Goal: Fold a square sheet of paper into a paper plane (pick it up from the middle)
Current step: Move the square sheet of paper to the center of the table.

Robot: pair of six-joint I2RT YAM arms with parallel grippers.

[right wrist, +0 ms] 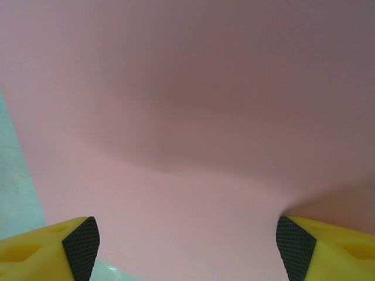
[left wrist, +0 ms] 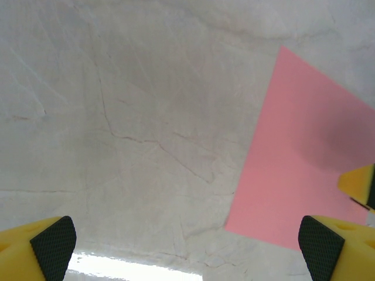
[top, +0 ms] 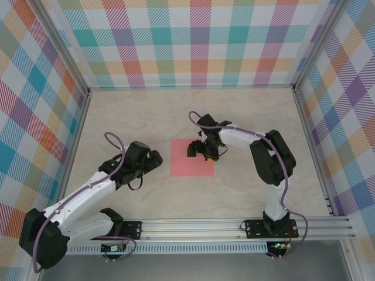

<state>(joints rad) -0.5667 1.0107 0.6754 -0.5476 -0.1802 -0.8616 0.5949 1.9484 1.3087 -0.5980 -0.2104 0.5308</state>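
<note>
Pale table point(top: 117, 117); pink sheet point(top: 181, 167) lies flat — right claw point(top: 201, 153) spread wide over it; left claw point(top: 157, 159) agape.

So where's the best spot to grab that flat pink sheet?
Probably its middle, from straight above: the pink sheet lies flat on the table, with no raised edge to get a finger under. The right gripper hangs over it, jaws open.

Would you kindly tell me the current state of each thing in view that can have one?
pink paper sheet: flat on the table, unfolded.
left gripper: open, over bare table beside the sheet.
right gripper: open, low over the sheet.
</note>
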